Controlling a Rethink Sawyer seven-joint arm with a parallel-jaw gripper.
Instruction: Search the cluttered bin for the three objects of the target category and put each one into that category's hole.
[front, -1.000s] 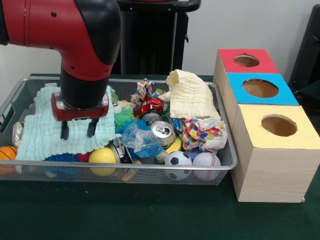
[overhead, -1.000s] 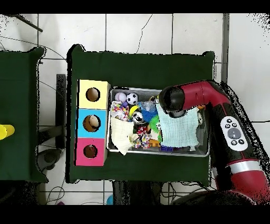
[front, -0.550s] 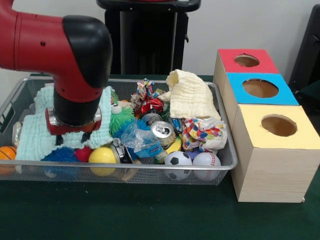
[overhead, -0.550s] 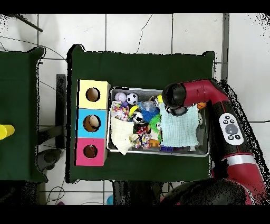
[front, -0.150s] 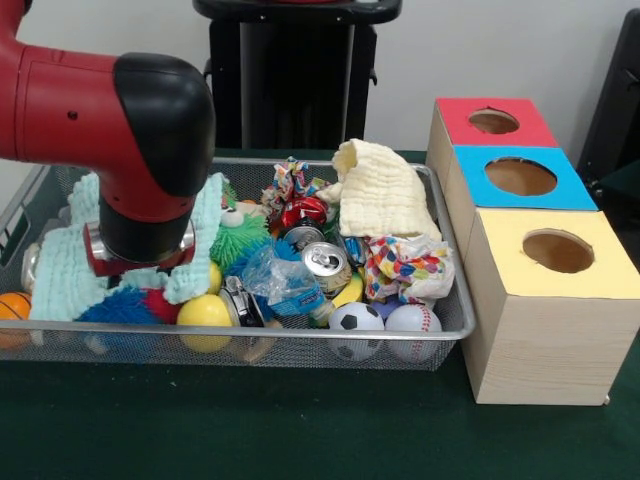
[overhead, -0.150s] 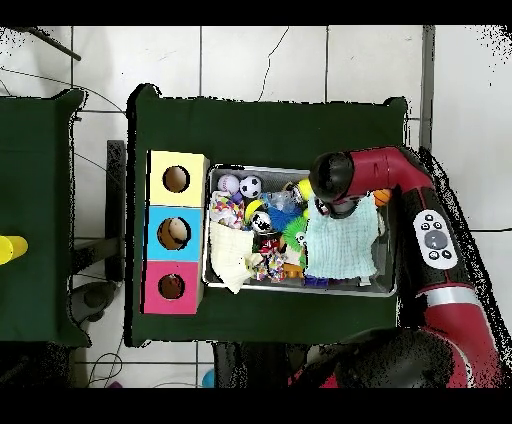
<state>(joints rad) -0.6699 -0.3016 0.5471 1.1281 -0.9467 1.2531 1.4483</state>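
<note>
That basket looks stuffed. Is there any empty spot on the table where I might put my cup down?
Yes. The green table is bare in front of the wire bin and of the yellow-topped box. The overhead view also shows open cloth beyond the bin's long sides. Inside the bin it is crowded: balls, cans and cloths fill it, and the gripper is pressed into the pale blue cloth.
</note>
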